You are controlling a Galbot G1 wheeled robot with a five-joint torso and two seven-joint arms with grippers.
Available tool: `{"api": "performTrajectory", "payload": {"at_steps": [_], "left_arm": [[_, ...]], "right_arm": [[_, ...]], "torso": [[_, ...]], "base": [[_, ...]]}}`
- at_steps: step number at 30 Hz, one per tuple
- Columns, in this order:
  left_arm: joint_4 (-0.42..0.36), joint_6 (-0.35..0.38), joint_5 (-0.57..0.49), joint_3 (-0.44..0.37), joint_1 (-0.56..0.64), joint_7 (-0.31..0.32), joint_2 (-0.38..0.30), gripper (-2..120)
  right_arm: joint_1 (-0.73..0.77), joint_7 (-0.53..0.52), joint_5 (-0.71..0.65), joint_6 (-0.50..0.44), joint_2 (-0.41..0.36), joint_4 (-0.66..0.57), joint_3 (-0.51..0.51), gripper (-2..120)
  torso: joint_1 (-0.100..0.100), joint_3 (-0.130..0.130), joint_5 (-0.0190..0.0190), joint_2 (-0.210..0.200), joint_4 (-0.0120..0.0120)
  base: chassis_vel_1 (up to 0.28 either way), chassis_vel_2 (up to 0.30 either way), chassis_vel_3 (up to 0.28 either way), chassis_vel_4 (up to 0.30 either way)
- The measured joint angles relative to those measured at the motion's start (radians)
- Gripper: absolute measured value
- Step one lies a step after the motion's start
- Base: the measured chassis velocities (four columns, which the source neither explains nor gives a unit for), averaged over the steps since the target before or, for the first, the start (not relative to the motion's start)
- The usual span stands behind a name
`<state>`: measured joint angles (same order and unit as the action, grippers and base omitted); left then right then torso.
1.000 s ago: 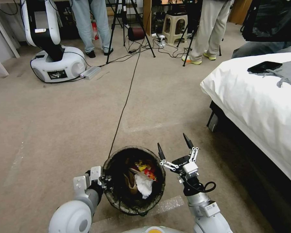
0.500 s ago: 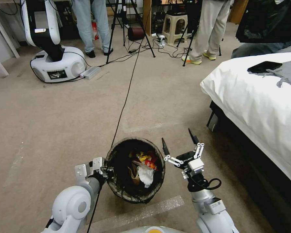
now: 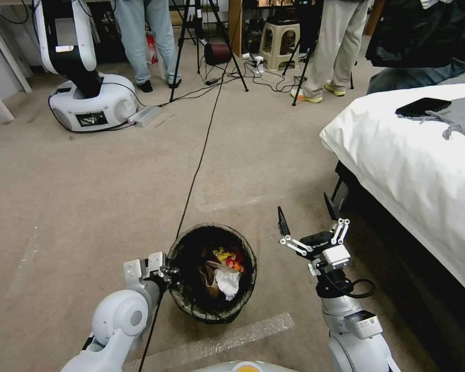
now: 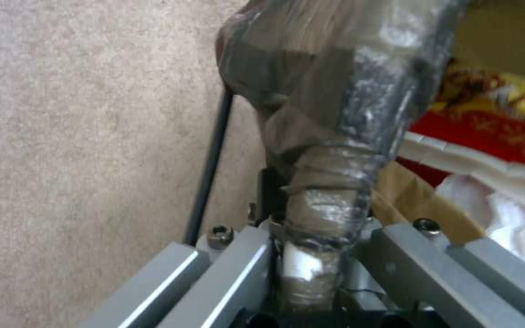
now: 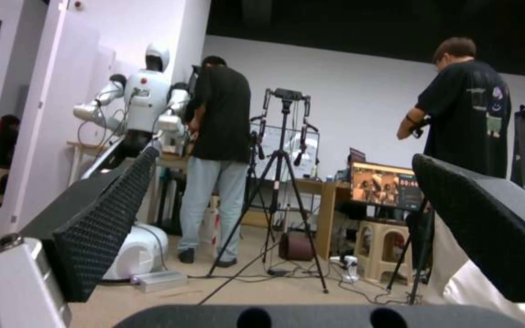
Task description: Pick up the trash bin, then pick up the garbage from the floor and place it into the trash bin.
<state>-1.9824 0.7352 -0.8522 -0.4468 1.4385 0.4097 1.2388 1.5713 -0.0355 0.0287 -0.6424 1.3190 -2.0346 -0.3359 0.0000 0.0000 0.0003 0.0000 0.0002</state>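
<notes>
— Head view first: what differs from a second ago?

— Right gripper (image 3: 309, 216) now sits farther right and higher in the frame, well clear of the trash bin (image 3: 212, 273), its two black fingers spread wide with nothing between them. The bin has edged slightly up and left; it sits low at centre, mouth open upward, its long axis roughly vertical. Garbage (image 3: 225, 268) lies inside: a white tissue, red-and-yellow wrappers, brown paper.

— And the left gripper (image 3: 163, 273)?

— At the lower left, clamped on the bin's left rim, over the dark liner.

— Anything around it?

— A black cable (image 3: 201, 150) runs across the carpet from the upper centre down to the bin. A white bed (image 3: 413, 165) fills the right side, near the right gripper. Another robot's base (image 3: 93, 106) stands at the upper left.

— Left wrist view?

— The liner-wrapped rim (image 4: 323, 150) is pinched between the metal jaws; wrappers and tissue show at the right edge.

— Right wrist view?

— Textured fingers (image 5: 107, 218) stand far apart, framing a tripod (image 5: 284, 182) in the middle distance.
</notes>
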Motion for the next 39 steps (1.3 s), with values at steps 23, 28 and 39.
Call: {"api": "performTrajectory", "payload": {"at_steps": [23, 28, 39], "left_arm": [[0.062, 0.003, -0.020, -0.003, -0.069, -0.012, 0.039, 38], [0.054, 0.003, -0.020, -0.007, -0.088, -0.019, 0.034, 53], [0.042, 0.002, -0.026, -0.007, -0.157, -0.025, 0.027, 95]], "right_arm": [[0.022, 0.036, 0.021, -0.035, 0.009, 0.054, 0.049, 100], [0.027, 0.048, 0.031, -0.042, 0.013, 0.066, 0.065, 100], [0.037, 0.083, 0.043, -0.057, 0.017, 0.079, 0.077, 100]], "torso": [[0.000, 0.000, -0.0004, 0.000, -0.0004], [0.000, 0.000, -0.0004, 0.000, -0.0003], [0.000, 0.000, -0.0004, 0.000, -0.0002]], "base": [[0.000, 0.000, 0.000, 0.000], [0.000, 0.000, 0.000, 0.000], [0.000, 0.000, 0.000, 0.000]]}}
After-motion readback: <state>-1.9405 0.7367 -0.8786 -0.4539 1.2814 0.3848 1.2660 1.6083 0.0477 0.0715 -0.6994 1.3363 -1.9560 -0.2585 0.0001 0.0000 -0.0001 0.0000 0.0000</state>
